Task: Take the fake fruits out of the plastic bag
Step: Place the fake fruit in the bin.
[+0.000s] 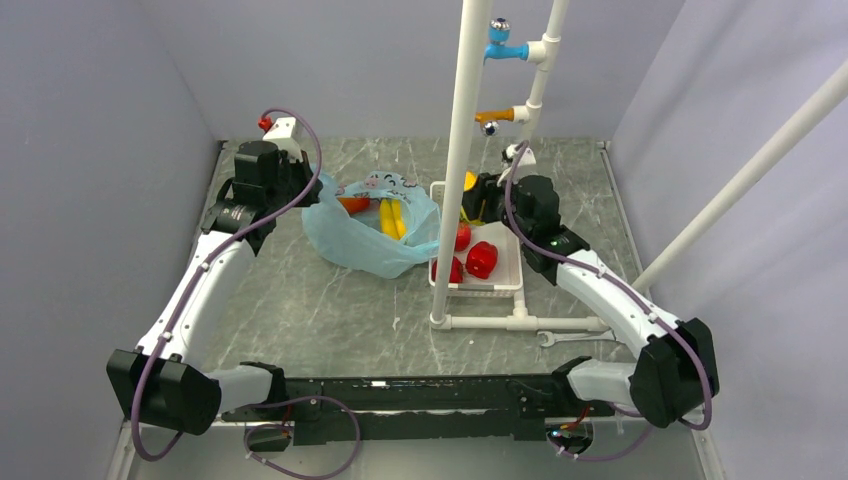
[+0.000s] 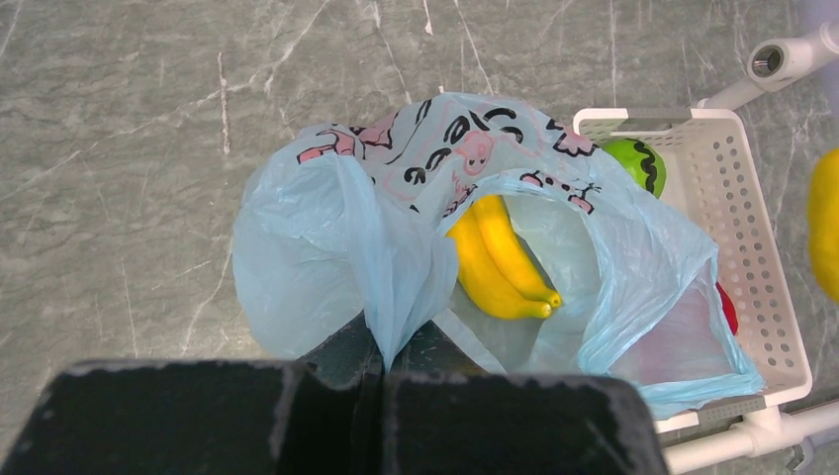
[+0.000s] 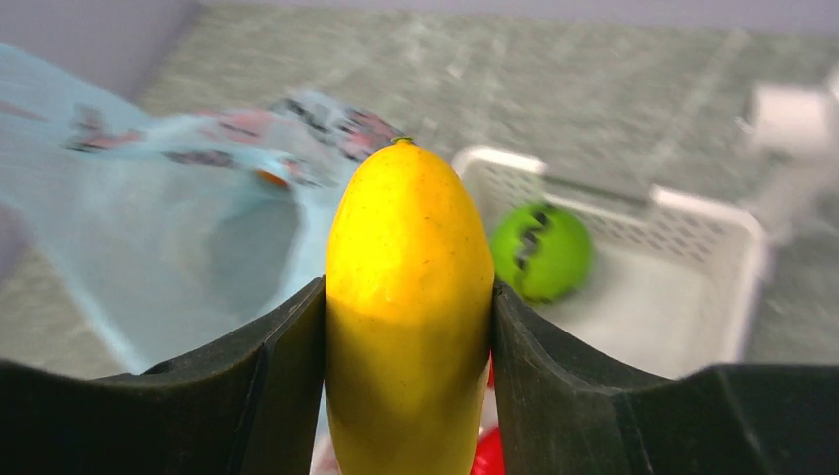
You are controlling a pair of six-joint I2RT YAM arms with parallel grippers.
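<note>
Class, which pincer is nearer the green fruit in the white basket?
Right. The right pincer, gripping a yellow fruit, hangs close by the green fruit; the left pincer pinches the plastic bag on the side away from it.

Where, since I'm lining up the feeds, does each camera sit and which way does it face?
Top: high behind the bases, facing down at table; left arm, right arm show.
Left wrist: above bag, facing down; left gripper pinches it.
Right wrist: faces along right gripper clamping yellow fruit, toward basket.
Shared: wrist views both show green fruit.
</note>
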